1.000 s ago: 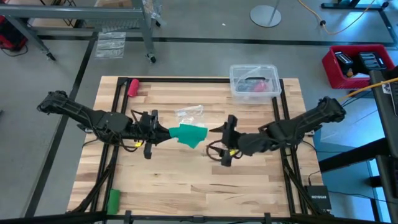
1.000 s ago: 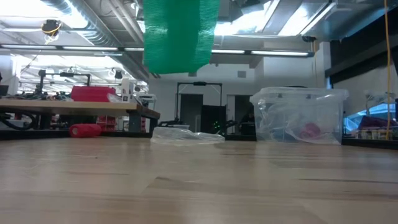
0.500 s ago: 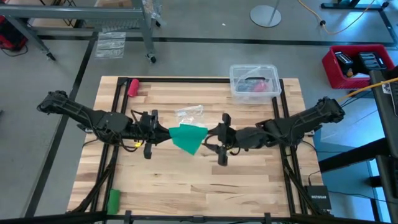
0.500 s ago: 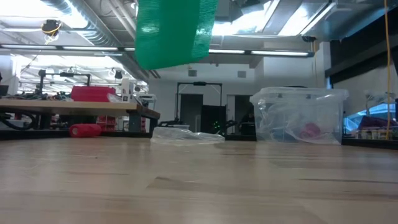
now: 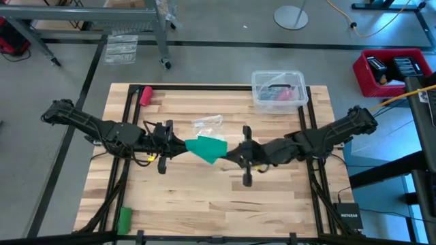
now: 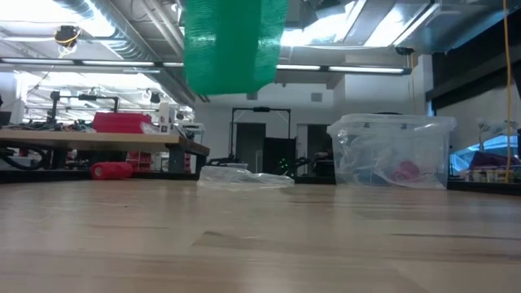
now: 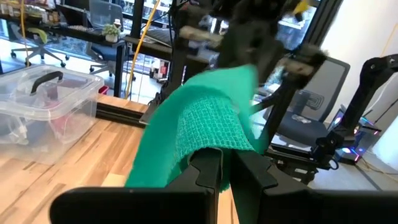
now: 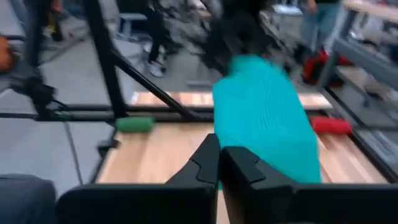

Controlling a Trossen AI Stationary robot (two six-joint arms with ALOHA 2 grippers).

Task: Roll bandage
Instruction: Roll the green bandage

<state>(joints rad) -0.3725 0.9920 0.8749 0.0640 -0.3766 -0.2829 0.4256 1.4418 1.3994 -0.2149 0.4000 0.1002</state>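
The teal-green bandage (image 5: 206,148) hangs in the air over the middle of the table, a broad slack piece of cloth between my two grippers. In the low view the bandage (image 6: 234,45) shows well above the wood. My left gripper (image 5: 181,144) is shut on its left end, and my right gripper (image 5: 227,154) is shut on its right end. Each wrist view looks along shut fingers into the cloth, with the left gripper (image 7: 225,163) and the right gripper (image 8: 220,158) at the bottom. My left gripper pinches the bandage's left end (image 7: 199,140) between its two fingers, coming level from the table's left. The cloth is lifted clear and sags below the fingers. My right gripper pinches the bandage's right end (image 8: 267,155) between its two fingers, coming about level from the table's right. How many layers it has, I cannot tell.
A clear plastic box (image 5: 278,90) stands at the far right. A pink-red roll (image 5: 146,94) lies at the far left, a small green roll (image 5: 125,218) at the near left edge. A clear wrapper (image 5: 206,124) lies just beyond the bandage.
My right gripper has moved toward the table's left, up to the bandage, and has shut on its right end. The bandage has stayed lifted clear, and its hanging part has swung a little.
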